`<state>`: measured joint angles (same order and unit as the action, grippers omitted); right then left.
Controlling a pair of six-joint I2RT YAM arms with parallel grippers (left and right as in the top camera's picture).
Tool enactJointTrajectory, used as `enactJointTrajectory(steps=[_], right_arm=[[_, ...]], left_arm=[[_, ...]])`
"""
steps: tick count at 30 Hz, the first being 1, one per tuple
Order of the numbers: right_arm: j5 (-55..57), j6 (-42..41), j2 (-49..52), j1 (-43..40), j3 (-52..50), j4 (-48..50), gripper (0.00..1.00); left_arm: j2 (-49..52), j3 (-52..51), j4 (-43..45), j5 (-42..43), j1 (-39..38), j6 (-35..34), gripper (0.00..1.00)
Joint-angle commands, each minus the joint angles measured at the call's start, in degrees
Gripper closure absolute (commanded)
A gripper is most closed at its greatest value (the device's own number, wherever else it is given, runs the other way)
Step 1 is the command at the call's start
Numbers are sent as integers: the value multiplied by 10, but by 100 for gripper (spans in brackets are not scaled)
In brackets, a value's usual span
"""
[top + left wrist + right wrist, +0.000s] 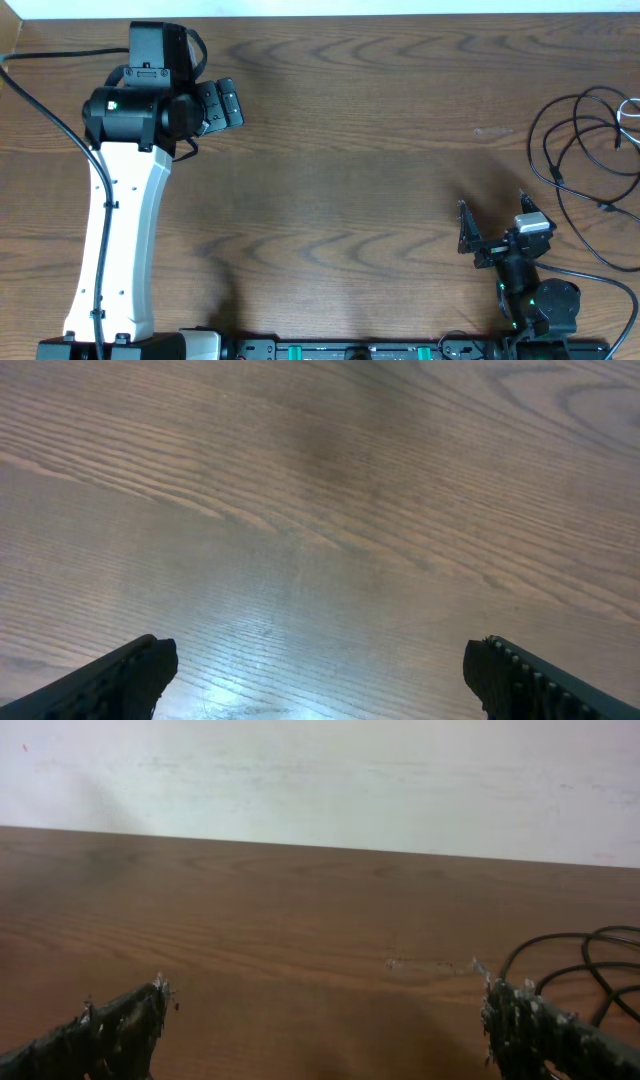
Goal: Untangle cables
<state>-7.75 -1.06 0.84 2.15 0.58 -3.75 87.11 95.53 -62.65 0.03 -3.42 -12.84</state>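
Brown wood-grain desk [350, 160] carries everything. Nearest us, our right fingers [530, 1025] stand wide and empty; our left fingers [120, 675] are likewise wide, holding nothing. Beyond, at the right edge, thin black cables [585, 150] lie in tangled loops. We judge untangling unstarted: next, the right arm must reach one strand.

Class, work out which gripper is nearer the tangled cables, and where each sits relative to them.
Right. The right gripper sits close beside the cables, on their table-centre side, apart from them. The left gripper is far off across the table, at the opposite end.
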Motion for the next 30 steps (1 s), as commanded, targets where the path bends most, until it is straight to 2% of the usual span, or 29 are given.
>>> enactJointTrajectory(steps=[1, 10, 15, 21, 30], right_arm=[[-3, -8, -5, 3, -3, 1, 1], [-3, -8, -5, 3, -3, 1, 1], [-3, -8, -5, 3, -3, 1, 1], [-3, -8, -5, 3, -3, 1, 1], [-3, -8, -5, 3, -3, 1, 1]], left_arm=[[1, 3, -1, -6, 2, 5, 2], [-1, 3, -1, -9, 2, 6, 2], [-40, 3, -10, -25, 2, 10, 2], [-129, -15, -9, -25, 3, 15, 2], [-321, -171, 121, -24, 7, 26, 2]])
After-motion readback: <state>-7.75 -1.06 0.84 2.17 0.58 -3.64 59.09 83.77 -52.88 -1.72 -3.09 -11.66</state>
